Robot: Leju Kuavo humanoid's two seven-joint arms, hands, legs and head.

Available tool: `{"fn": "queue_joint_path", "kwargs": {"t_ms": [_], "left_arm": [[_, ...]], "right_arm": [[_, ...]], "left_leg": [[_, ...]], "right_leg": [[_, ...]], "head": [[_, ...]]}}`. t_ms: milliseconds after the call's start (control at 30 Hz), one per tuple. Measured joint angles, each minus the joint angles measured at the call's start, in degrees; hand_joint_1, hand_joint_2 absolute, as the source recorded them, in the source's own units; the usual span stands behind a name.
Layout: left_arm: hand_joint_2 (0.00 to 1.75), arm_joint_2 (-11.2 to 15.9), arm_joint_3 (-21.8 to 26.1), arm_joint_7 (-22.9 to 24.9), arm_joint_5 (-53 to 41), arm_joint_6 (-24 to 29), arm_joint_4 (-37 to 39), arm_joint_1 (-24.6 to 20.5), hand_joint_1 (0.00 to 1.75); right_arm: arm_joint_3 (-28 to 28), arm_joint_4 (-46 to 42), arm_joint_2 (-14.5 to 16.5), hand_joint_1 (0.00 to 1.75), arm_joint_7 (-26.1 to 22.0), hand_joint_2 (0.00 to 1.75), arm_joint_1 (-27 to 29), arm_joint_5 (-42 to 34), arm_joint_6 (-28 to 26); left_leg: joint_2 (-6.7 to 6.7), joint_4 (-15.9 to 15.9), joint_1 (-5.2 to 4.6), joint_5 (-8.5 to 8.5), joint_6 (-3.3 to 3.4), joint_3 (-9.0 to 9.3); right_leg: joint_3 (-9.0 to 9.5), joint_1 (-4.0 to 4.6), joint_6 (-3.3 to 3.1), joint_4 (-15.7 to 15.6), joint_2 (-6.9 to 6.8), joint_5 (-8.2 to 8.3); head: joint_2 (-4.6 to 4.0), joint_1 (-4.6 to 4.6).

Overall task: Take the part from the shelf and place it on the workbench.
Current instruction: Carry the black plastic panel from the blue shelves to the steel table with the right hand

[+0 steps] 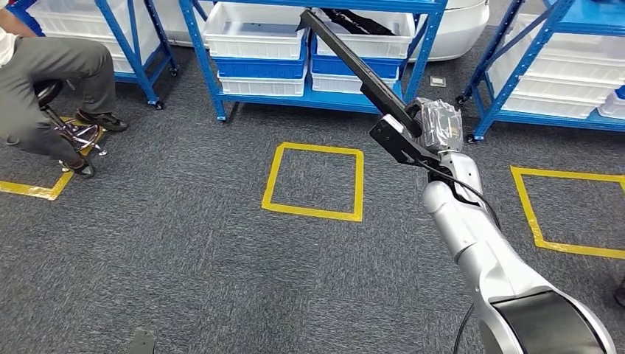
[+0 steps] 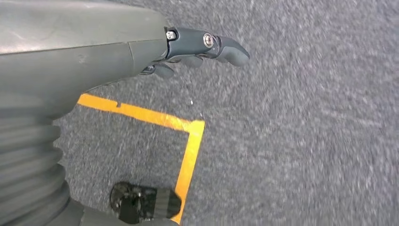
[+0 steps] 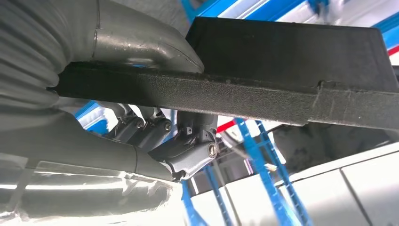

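Observation:
My right hand (image 1: 436, 124) grips a long black bar-shaped part (image 1: 354, 65), held up over the carpet in front of the blue shelf (image 1: 324, 99). The part slants from the hand up toward the shelf's white bins (image 1: 254, 33). Up close in the right wrist view, the black part (image 3: 263, 92) crosses between the thick thumb and the darker fingers (image 3: 188, 150), which wrap under it. My left hand (image 2: 197, 49) hangs low over the grey carpet, fingers loosely curled with nothing in them.
A yellow taped square (image 1: 315, 181) marks the carpet ahead, another (image 1: 567, 214) lies to the right. A seated person (image 1: 51, 81) on a stool is at the far left. More blue shelves (image 1: 545, 74) with white bins stand right. Yellow tape corner (image 2: 190, 136) lies below my left hand.

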Motion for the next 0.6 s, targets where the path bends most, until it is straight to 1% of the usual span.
{"fn": "queue_joint_path", "kwargs": {"t_ms": [33, 67, 100, 133, 167, 200, 233, 267, 300, 333, 367, 400, 433, 467, 500, 533, 567, 600], "left_arm": [[1.75, 0.11, 0.04, 0.02, -0.01, 0.03, -0.04, -0.02, 0.00], [1.75, 0.20, 0.07, 0.03, -0.01, 0.07, -0.08, -0.03, 0.00], [1.75, 0.05, 0.08, 0.04, -0.01, 0.07, -0.08, -0.05, 0.00], [1.75, 0.02, 0.08, 0.04, -0.01, 0.07, -0.08, -0.09, 0.00], [1.75, 0.03, 0.09, 0.05, 0.01, 0.07, -0.08, -0.10, 0.00], [1.75, 0.06, 0.10, 0.06, 0.00, 0.07, -0.07, -0.08, 0.00], [1.75, 0.10, 0.11, 0.07, 0.01, 0.07, -0.07, -0.05, 0.00], [1.75, 0.19, 0.13, 0.08, 0.03, 0.08, -0.07, -0.02, 0.00], [1.75, 0.23, 0.16, 0.08, 0.08, 0.09, -0.06, 0.02, 0.00], [1.75, 0.29, 0.20, 0.09, 0.15, 0.12, -0.06, 0.04, 0.00], [1.75, 0.33, 0.27, 0.09, 0.27, 0.14, -0.06, 0.06, 0.00], [1.75, 0.35, 0.37, 0.08, 0.40, 0.16, -0.06, 0.08, 0.00], [1.75, 0.34, 0.46, 0.07, 0.50, 0.20, -0.06, 0.09, 0.00], [1.75, 0.35, 0.59, 0.04, 0.59, 0.22, -0.06, 0.10, 0.00], [1.75, 0.39, 0.71, 0.02, 0.62, 0.25, -0.06, 0.15, 0.00], [1.75, 0.43, 0.81, -0.03, 0.62, 0.30, -0.06, 0.27, 0.00], [1.75, 0.47, 0.91, -0.08, 0.63, 0.37, -0.05, 0.41, 0.00], [1.75, 0.48, 0.97, -0.12, 0.66, 0.48, -0.05, 0.55, 0.00]], "right_arm": [[-0.01, -0.08, 0.13, 1.75, 0.01, 1.75, -0.02, 0.02, 0.00], [-0.03, -0.17, 0.24, 1.75, 0.02, 1.75, -0.08, 0.03, 0.00], [-0.04, -0.28, 0.31, 1.75, 0.03, 1.75, -0.15, 0.04, 0.00], [-0.06, -0.33, 0.28, 1.75, 0.04, 1.75, -0.29, 0.04, 0.00], [-0.07, -0.41, 0.31, 1.75, 0.04, 1.75, -0.41, 0.05, -0.01], [-0.08, -0.48, 0.39, 1.75, 0.07, 1.75, -0.48, 0.05, -0.01], [-0.08, -0.53, 0.50, 1.75, 0.09, 1.75, -0.48, 0.05, -0.01], [-0.08, -0.57, 0.64, 1.75, 0.11, 1.75, -0.43, 0.06, 0.00], [-0.08, -0.57, 0.78, 1.75, 0.13, 1.75, -0.34, 0.06, 0.03], [-0.08, -0.56, 0.89, 1.75, 0.13, 1.75, -0.25, 0.07, 0.10], [-0.08, -0.56, 0.98, 1.75, 0.13, 1.75, -0.19, 0.08, 0.23], [-0.08, -0.55, 1.03, 1.75, 0.13, 1.75, -0.16, 0.10, 0.38], [-0.08, -0.55, 1.10, 1.75, 0.13, 1.75, -0.19, 0.15, 0.51], [-0.08, -0.56, 1.19, 1.75, 0.13, 1.75, -0.26, 0.22, 0.61], [-0.08, -0.56, 1.31, 1.75, 0.13, 1.75, -0.34, 0.30, 0.64], [-0.08, -0.57, 1.45, 1.75, 0.13, 1.75, -0.43, 0.37, 0.65], [-0.07, -0.57, 1.59, 1.75, 0.13, 1.75, -0.50, 0.40, 0.66], [-0.07, -0.57, 1.67, 1.75, 0.13, 1.75, -0.55, 0.44, 0.67]], "left_leg": [[0.53, 0.14, 0.01, -0.42, -0.73, 0.31], [1.08, 0.02, 0.01, -0.81, -1.27, 0.75], [1.80, -0.34, 0.11, -1.05, -1.68, 1.27], [2.30, -0.54, 0.32, -1.23, -1.98, 1.61], [2.09, -0.11, 0.53, -1.99, -2.19, 1.57], [1.22, 1.34, 0.64, -3.52, -2.23, 1.06], [-0.30, 4.32, 0.61, -5.95, -2.13, -0.08], [-1.90, 8.27, 0.38, -8.82, -1.90, -1.57], [-3.01, 12.63, 0.03, -11.45, -1.57, -3.23], [-3.64, 16.15, -0.32, -13.26, -1.21, -4.51], [-3.88, 17.65, -0.64, -13.88, -0.74, -4.89], [-4.07, 16.95, -0.94, -13.52, -0.14, -4.19], [-4.47, 13.90, -1.22, -12.31, 0.57, -2.23], [-5.45, 9.82, -1.47, -10.89, 1.35, 0.28], [-6.70, 6.39, -1.85, -9.55, 1.96, 2.30], [-7.77, 4.07, -2.16, -8.54, 2.44, 3.60], [-8.34, 3.16, -2.51, -7.94, 2.75, 4.01], [-8.19, 3.23, -2.88, -7.50, 2.96, 3.86]], "right_leg": [[0.87, 0.17, -0.37, -1.58, -0.81, 0.30], [0.92, 0.48, -1.11, -1.82, -0.87, 0.28], [0.85, 0.67, -2.00, -1.87, 0.07, 0.40], [0.76, 0.60, -2.81, -1.97, 0.92, 0.71], [0.66, 0.46, -3.50, -2.09, 1.74, 1.22], [0.51, 0.33, -4.22, -2.23, 2.53, 1.82], [0.35, 0.28, -4.91, -2.37, 3.25, 2.46], [-0.01, 0.47, -5.38, -2.41, 3.92, 2.96], [-0.41, 0.81, -5.77, -2.43, 4.66, 3.42], [-0.89, 1.19, -5.98, -2.43, 5.44, 3.83], [-1.41, 1.56, -6.07, -2.40, 6.24, 4.24], [-1.97, 1.88, -6.08, -2.38, 7.06, 4.69], [-2.50, 2.14, -6.00, -2.36, 7.86, 5.17], [-2.96, 2.30, -5.88, -2.32, 8.59, 5.64], [-3.35, 2.61, -5.64, -2.31, 9.26, 6.06], [-3.62, 2.78, -5.39, -2.28, 9.87, 6.40], [-3.81, 2.88, -5.05, -2.30, 10.46, 6.71], [-3.94, 2.98, -4.67, -2.44, 11.07, 7.03]], "head": [[0.00, -0.10], [-0.01, -0.15], [-0.01, -0.34], [0.00, -0.43], [0.00, -0.48], [0.00, -0.60], [0.00, -0.73], [0.00, -0.89], [-0.01, -0.96], [0.00, -1.03], [0.01, -1.06], [0.00, -1.02], [0.01, -1.04], [0.00, -1.05], [0.00, -0.98], [0.00, -0.88], [0.00, -0.75], [0.00, -0.67]]}}
